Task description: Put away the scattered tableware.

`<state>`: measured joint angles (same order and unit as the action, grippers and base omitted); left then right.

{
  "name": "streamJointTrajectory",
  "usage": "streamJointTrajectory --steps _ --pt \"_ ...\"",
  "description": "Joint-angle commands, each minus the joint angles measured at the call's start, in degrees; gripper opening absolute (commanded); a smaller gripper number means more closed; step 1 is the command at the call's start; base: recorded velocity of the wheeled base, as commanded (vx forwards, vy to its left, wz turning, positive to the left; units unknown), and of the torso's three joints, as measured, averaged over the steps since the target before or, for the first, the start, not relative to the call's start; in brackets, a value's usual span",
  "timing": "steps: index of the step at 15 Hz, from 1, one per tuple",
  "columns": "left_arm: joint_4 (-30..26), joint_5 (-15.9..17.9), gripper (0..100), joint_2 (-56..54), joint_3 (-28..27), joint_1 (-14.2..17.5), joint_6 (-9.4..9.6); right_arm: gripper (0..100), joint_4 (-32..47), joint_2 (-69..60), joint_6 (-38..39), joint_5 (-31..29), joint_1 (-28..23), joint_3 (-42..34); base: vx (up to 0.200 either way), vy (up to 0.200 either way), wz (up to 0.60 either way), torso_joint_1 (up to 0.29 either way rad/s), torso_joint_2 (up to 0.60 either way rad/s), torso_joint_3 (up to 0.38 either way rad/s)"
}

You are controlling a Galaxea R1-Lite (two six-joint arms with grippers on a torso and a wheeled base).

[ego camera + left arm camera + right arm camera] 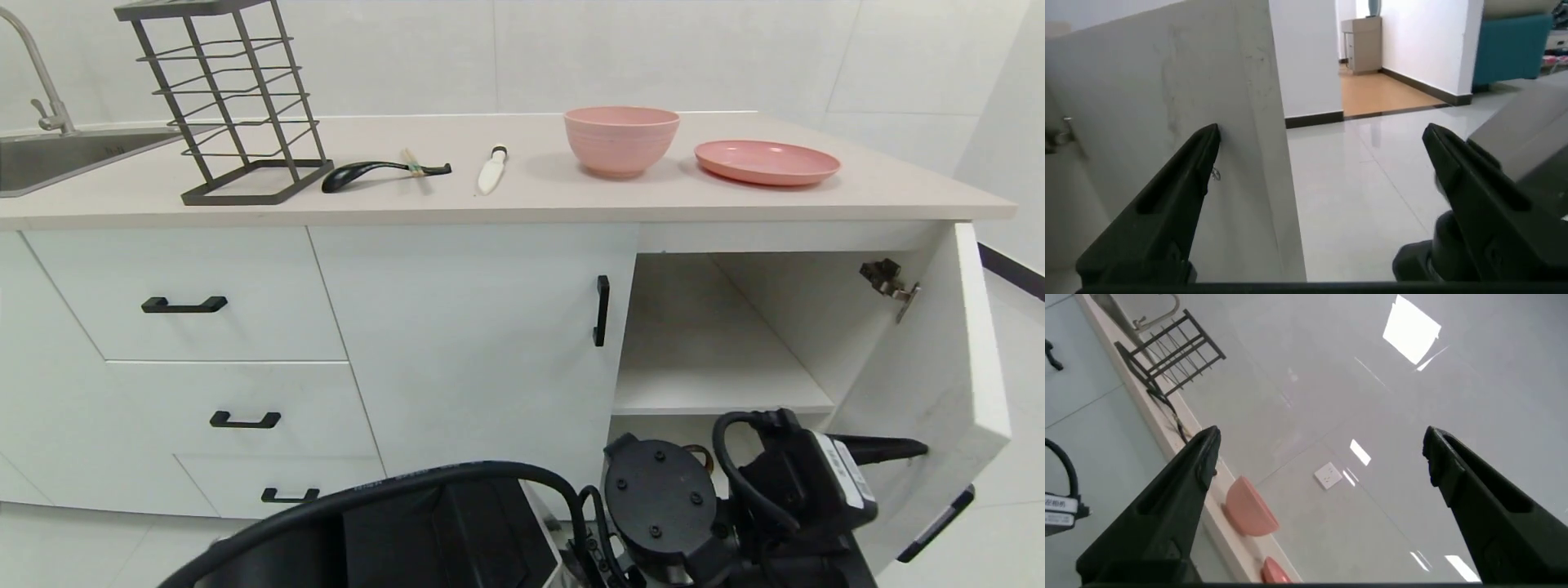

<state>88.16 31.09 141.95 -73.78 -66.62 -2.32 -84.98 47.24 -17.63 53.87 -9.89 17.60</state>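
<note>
On the countertop (539, 196) stand a pink bowl (621, 140) and a pink plate (766, 161) at the right. A black spoon (359, 172), chopsticks (415, 166) and a white-bladed knife (492, 170) lie in the middle. My left gripper (1323, 155) is open and low by the swung-out cabinet door (1208, 122); the door's free edge stands between its fingers without touching. One of its fingers (886, 447) shows in front of the door (939, 367). My right gripper (1323, 457) is open and empty, pointing up at the wall, with the bowl (1249, 510) far off.
A black wire dish rack (237, 106) stands at the counter's left beside a sink (57, 155) with a tap. The right-hand cabinet is open, with a bare shelf (710, 367) inside. Closed drawers and a closed door fill the front to the left.
</note>
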Motion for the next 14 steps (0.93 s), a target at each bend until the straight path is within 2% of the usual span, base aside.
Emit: streamJointTrajectory --steps 1,4,5,6,7,9,10,11,13,14 --pt "-3.0 0.1 100 2.0 -4.2 -1.8 0.03 100 0.0 -0.1 0.0 -0.3 0.0 0.8 0.000 0.000 0.00 0.000 0.00 0.000" --pt "-9.0 0.5 100 8.3 -15.2 -8.2 -0.06 100 -0.1 -0.2 0.0 -0.3 0.0 1.5 0.000 0.000 0.00 0.000 0.00 0.000" --pt "-11.1 0.0 100 11.4 -21.1 -10.6 -0.85 100 -0.2 -0.5 0.0 -0.3 0.0 1.8 0.000 0.000 0.00 0.000 0.00 0.000" --pt "-12.1 -0.1 100 13.4 -24.7 -10.7 -1.90 100 0.0 -1.4 0.0 -0.3 0.0 2.2 0.000 0.000 0.00 0.000 0.00 0.000" --pt "-12.3 -0.1 100 14.0 -26.2 -9.9 -1.99 100 0.0 -1.9 0.0 -0.3 0.0 2.4 0.000 0.000 0.00 0.000 0.00 0.000" --pt "-10.5 -0.1 100 12.6 -26.0 -5.8 -1.99 100 0.3 -2.9 -0.1 -0.3 0.0 2.1 0.000 0.000 0.00 0.000 0.00 0.000" --pt "-7.1 -0.1 100 8.1 -21.2 -0.1 -1.99 100 0.4 -3.2 -0.1 -0.3 0.0 1.7 0.000 0.000 0.00 0.000 0.00 0.000" --pt "-4.7 -0.1 100 2.3 -13.1 4.0 -1.90 100 0.8 -3.7 -0.1 -0.3 0.0 1.6 0.000 0.000 0.00 0.000 0.00 0.000" --pt "1.8 -0.1 100 -10.0 5.8 9.4 -1.73 100 2.2 -4.3 -0.2 -0.1 0.0 -0.8 0.000 0.000 0.00 0.000 0.00 0.000" --pt "1.8 -0.1 100 -18.7 17.5 12.0 -0.85 100 2.5 -4.7 -0.3 0.4 0.2 -3.6 0.000 0.000 0.00 0.000 0.00 0.000"
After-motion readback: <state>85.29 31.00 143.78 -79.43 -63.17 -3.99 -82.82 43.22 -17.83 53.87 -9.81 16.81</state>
